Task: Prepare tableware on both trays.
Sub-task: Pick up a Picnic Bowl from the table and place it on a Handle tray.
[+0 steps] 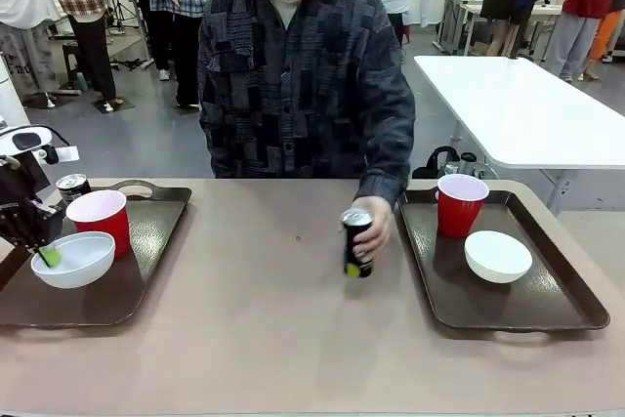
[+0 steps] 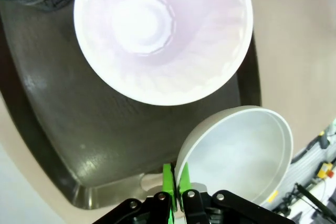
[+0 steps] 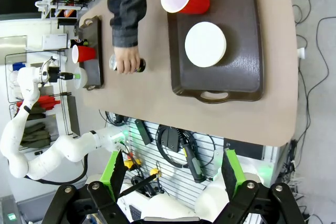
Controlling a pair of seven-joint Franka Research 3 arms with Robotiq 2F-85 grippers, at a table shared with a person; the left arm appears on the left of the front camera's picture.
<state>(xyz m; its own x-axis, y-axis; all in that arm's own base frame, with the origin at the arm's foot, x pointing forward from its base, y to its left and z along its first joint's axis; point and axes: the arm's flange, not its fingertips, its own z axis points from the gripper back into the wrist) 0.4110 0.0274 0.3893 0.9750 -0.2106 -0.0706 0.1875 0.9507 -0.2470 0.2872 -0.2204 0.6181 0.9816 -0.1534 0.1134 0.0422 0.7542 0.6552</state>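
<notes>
On the left tray [image 1: 146, 271] stand a dark can [image 1: 71, 186] and a red cup [image 1: 99, 217]; a white bowl [image 1: 78, 259] is held tilted above it. My left gripper [image 1: 44, 256] is shut on that bowl's near rim. In the left wrist view its green pads [image 2: 169, 179] pinch the bowl [image 2: 241, 153] beside the cup's white inside [image 2: 163, 30]. The right tray [image 1: 547, 305] holds a red cup [image 1: 460, 202] and a white bowl [image 1: 498, 255]. A person's hand [image 1: 376, 227] grips a second can [image 1: 356, 243] on the table between the trays. My right gripper [image 3: 173, 177] hangs open high above the table.
The person stands at the far side of the brown table [image 1: 273, 339], one arm reaching over it. In the right wrist view the right tray [image 3: 247, 35] lies ahead of the gripper, with cables and a rack past the table's edge.
</notes>
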